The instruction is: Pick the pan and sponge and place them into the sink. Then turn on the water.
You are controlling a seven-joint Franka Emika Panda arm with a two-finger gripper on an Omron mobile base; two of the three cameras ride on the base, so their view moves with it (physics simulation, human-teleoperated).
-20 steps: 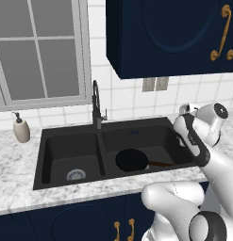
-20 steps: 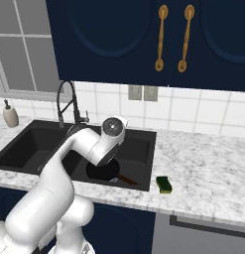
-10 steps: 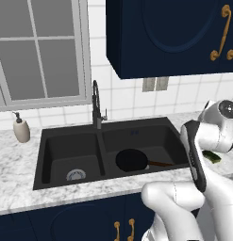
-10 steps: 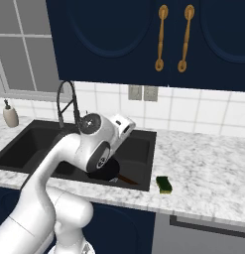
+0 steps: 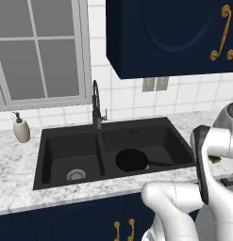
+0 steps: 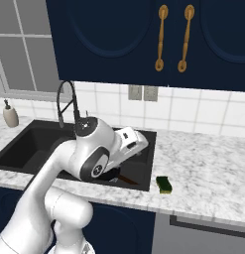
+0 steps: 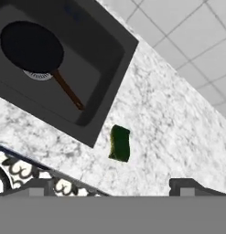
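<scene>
My gripper (image 7: 112, 185) stands wide open and holds nothing; in the hand view its two dark finger tips rise at the lower left and lower right of the frame, well apart from each other. The sponge (image 7: 120, 143) lies just above the gap between them, a little below the middle of the frame, green face up on the marble counter (image 7: 178, 128). It rests flat, apart from both tips, just beside the lower right corner of the sink (image 7: 94, 59).

The pan (image 7: 31, 46) sits inside the sink, in the upper left of the hand view, over a silver drain whose rim peeks out beneath it. Its thin brown handle runs down and to the right toward the sink's near wall. It lies well apart from my gripper and from the sponge.

In the right base view the sponge (image 6: 165, 184) shows at the counter's front edge, right of the sink (image 6: 25, 144), below and to the right of my white hand. In the left base view the pan (image 5: 132, 160) rests in the right basin, its handle pointing to the right, and the left basin holds a bare silver drain (image 5: 76, 174). The faucet (image 5: 96, 104) rises behind the divider, with a soap bottle (image 5: 21, 129) at the left edge of the frame.
</scene>
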